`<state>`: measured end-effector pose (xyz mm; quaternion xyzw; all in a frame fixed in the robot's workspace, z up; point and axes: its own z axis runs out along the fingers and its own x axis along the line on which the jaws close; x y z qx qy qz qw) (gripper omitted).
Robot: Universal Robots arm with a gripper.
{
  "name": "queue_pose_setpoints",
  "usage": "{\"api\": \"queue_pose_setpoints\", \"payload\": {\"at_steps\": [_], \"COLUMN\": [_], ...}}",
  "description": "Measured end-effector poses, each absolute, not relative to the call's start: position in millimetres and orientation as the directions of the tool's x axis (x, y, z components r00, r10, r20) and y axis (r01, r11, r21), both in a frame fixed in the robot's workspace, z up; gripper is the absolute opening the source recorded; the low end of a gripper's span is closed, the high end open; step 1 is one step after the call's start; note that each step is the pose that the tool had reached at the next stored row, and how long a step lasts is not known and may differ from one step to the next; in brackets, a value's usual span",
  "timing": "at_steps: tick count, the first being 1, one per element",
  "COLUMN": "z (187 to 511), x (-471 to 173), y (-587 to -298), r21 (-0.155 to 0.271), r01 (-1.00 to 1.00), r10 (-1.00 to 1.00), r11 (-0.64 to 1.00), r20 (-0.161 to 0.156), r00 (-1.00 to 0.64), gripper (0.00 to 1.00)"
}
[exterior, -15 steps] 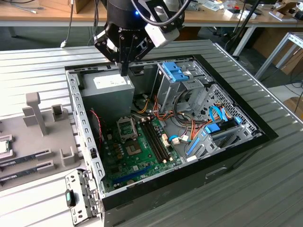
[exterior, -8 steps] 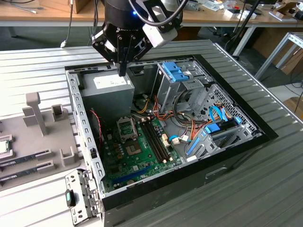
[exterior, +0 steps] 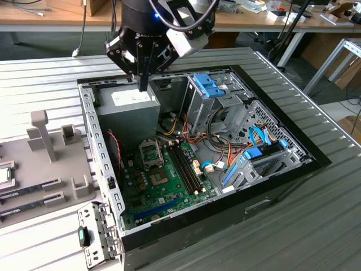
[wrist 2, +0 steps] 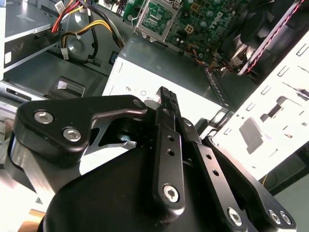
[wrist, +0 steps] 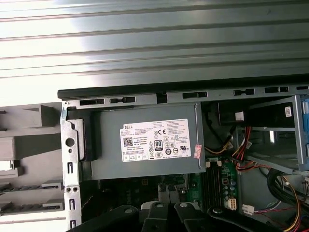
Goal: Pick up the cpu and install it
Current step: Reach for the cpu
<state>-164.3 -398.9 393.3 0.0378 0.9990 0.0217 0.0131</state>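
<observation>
My claw [exterior: 142, 84] is pinched narrow, holding nothing, over the power supply [exterior: 127, 107]. Dropping here risks striking its lid. The cpu [exterior: 4, 174] lies well apart on the grey tray [exterior: 34, 161] at the exterior view's left; arriving pinched, I'd likely knock it.

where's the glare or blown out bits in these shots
First wrist view: the ribbed grey metal tabletop glares in bright bands. Second wrist view: the perforated pale metal case wall is blown out to white, while the black gripper close to the lens reads dark. Exterior view: even light, mild shade inside the open black computer case.
</observation>
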Motion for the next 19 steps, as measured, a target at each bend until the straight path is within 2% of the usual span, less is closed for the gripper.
{"api": "queue_pose_setpoints", "payload": {"at_steps": [19], "z": [393.2], "x": [-168.1], "y": [-398.9], "r21": [0.044], "r01": [0.075], "r10": [0.076], "r11": [0.996], "r20": [-0.025], "r00": [-0.997], "gripper": [0.11]}}
